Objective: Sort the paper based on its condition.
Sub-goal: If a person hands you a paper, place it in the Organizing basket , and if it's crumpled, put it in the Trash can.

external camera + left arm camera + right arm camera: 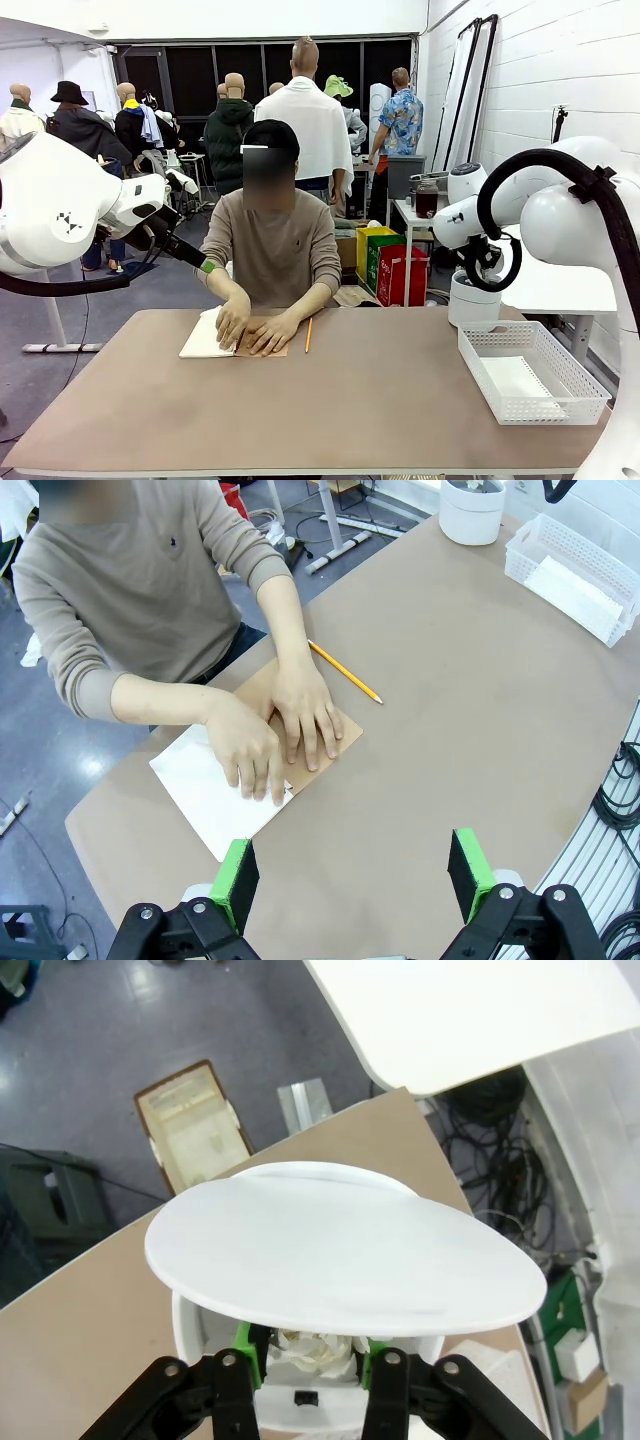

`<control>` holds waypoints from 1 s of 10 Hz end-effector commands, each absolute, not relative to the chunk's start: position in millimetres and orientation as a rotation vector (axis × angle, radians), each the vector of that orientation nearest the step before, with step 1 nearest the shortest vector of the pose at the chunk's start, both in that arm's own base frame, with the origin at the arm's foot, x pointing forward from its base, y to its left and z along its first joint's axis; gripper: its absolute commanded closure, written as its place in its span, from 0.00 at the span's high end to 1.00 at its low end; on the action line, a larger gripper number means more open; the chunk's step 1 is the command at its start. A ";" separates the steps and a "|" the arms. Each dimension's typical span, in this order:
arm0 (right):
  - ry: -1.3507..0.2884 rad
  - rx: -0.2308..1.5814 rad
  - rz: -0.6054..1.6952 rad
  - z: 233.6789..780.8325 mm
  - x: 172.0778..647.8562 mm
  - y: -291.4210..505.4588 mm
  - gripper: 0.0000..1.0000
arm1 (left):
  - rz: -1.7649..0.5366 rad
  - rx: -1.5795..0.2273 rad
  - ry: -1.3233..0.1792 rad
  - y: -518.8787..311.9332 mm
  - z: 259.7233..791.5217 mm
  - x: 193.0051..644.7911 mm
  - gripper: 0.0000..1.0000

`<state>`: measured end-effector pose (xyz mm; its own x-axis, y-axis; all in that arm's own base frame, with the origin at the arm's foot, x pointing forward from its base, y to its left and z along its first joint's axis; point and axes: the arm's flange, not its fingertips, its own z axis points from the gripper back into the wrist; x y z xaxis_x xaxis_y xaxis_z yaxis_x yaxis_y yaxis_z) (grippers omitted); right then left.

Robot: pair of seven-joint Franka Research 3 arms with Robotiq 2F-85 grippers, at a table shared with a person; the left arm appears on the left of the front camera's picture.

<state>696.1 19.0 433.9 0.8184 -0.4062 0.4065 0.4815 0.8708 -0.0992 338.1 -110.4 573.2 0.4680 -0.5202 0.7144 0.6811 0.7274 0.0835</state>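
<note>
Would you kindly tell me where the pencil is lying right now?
In the front view the pencil lies on the table's far side, just right of the brown notebook under the person's hands.

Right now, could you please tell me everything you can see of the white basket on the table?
The white basket is a shallow rectangular tray, seemingly plastic, with open lattice walls and a plain rim. It sits flat on the brown table at the robot's right, near the right edge, turned slightly askew to it. A flat white sheet of paper lies on its floor. A round white bin stands just behind it; whether they touch is unclear.
</note>
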 end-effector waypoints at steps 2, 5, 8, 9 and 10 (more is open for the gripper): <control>-0.349 -0.185 -0.490 436.8 704.5 21.9 0.93 | -0.744 -0.233 -0.789 -109.3 572.9 338.2 1.00; -0.350 -0.178 -0.491 441.3 700.7 21.5 1.00 | -0.744 -0.233 -0.789 -109.3 572.9 338.2 1.00; -0.330 -0.170 -0.493 446.7 698.8 24.9 1.00 | -0.744 -0.233 -0.789 -109.3 572.9 338.2 1.00; -0.370 -0.192 -0.488 441.2 695.6 21.6 1.00 | -0.744 -0.233 -0.789 -109.3 572.9 338.2 1.00; -0.370 -0.192 -0.488 441.2 695.6 21.6 1.00 | -0.744 -0.233 -0.789 -109.3 572.9 338.2 1.00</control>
<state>694.9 22.3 442.4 0.8193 -0.4254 0.3844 0.4923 0.8656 -0.0912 338.1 -110.4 573.2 0.4680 -0.5202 0.7144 0.6811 0.7274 0.0835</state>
